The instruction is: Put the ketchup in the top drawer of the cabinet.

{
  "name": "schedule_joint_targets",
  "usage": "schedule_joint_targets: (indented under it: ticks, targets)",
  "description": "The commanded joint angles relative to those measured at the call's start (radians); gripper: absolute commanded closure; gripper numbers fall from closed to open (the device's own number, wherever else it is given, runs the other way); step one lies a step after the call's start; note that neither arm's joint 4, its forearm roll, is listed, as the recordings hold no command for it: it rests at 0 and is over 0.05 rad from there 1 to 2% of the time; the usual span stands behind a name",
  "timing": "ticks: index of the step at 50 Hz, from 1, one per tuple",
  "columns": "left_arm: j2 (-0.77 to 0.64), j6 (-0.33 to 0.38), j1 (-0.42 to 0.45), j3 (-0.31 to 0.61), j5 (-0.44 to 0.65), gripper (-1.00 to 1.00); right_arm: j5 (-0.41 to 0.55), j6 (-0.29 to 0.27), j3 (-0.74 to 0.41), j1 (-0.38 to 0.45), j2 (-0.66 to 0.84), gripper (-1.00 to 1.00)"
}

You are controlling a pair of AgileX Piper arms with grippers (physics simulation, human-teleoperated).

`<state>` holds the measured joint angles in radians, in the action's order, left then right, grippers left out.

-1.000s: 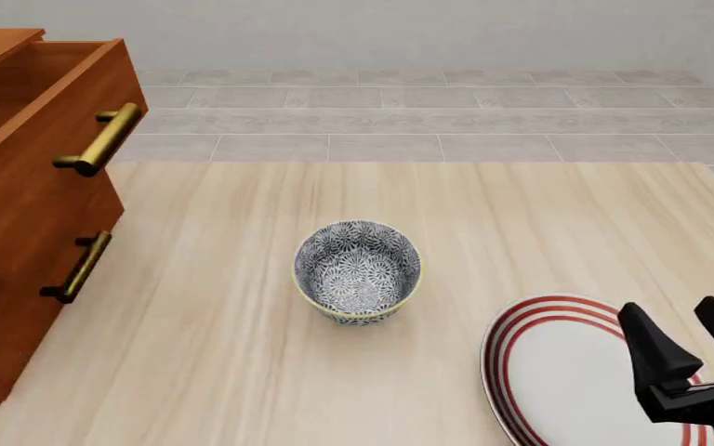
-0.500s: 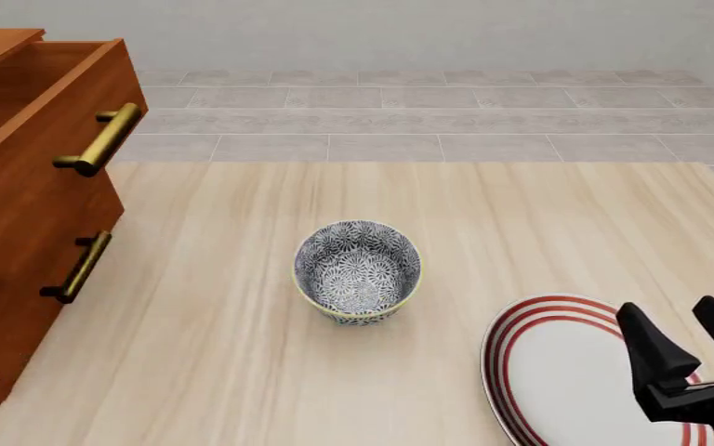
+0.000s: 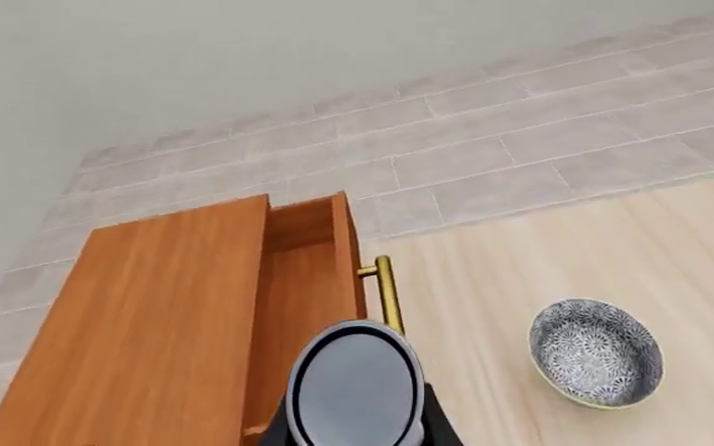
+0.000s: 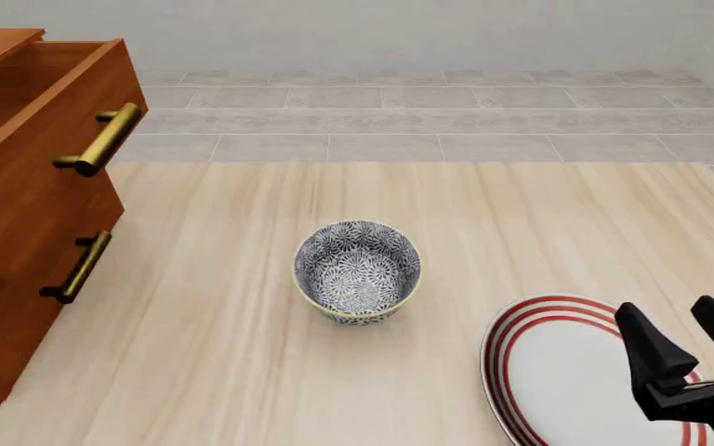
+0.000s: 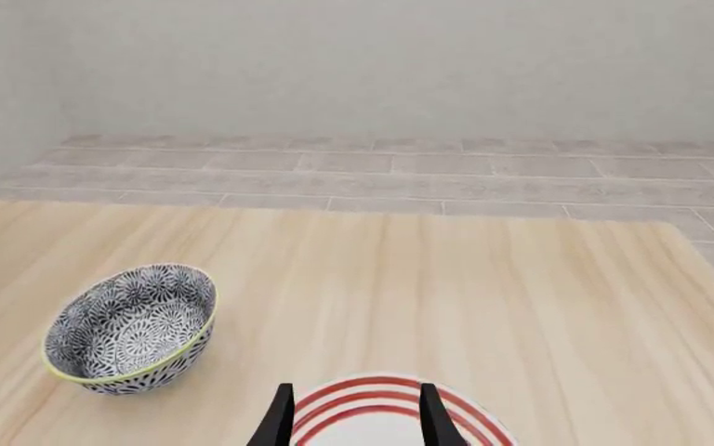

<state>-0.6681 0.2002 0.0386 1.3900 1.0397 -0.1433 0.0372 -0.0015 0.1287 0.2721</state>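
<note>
I have the ketchup (image 3: 354,388) clamped in the left gripper (image 3: 357,429), held high above the cabinet (image 3: 146,325) and roughly over the front edge of the top drawer (image 3: 297,279), which stands pulled open. Only the can's dark grey top faces the wrist camera, so I read no label, brand or writing anywhere in view. Main risk, in my judgement: releasing from this height or this far forward, so that the can strikes the drawer front or its brass handle (image 3: 390,290) and drops to the table (image 4: 482,232) beside the patterned bowl (image 4: 357,271). A slack grip could also let it tip on release. The right gripper (image 4: 690,346) waits with fingers apart over the red-striped plate (image 4: 543,372), well clear.
</note>
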Motion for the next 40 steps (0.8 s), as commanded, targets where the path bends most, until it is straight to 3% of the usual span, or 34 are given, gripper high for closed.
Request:
schedule_joint_targets:
  ticks: [1, 13, 28, 40]
  targets:
    - [-0.105, -0.023, -0.078, 0.01, -0.052, 1.0, -0.002, 0.001, 0.0, 0.001, 0.004, -1.0]
    - [-0.169, -0.034, -0.107, -0.032, -0.115, 1.0, -0.005, -0.001, 0.0, 0.0, 0.009, -1.0]
    - [-0.231, -0.033, -0.149, -0.02, -0.156, 1.0, -0.008, -0.003, 0.0, 0.002, 0.015, -1.0]
    - [-0.247, 0.002, -0.174, -0.089, -0.216, 1.0, -0.01, -0.002, 0.0, 0.002, 0.018, -1.0]
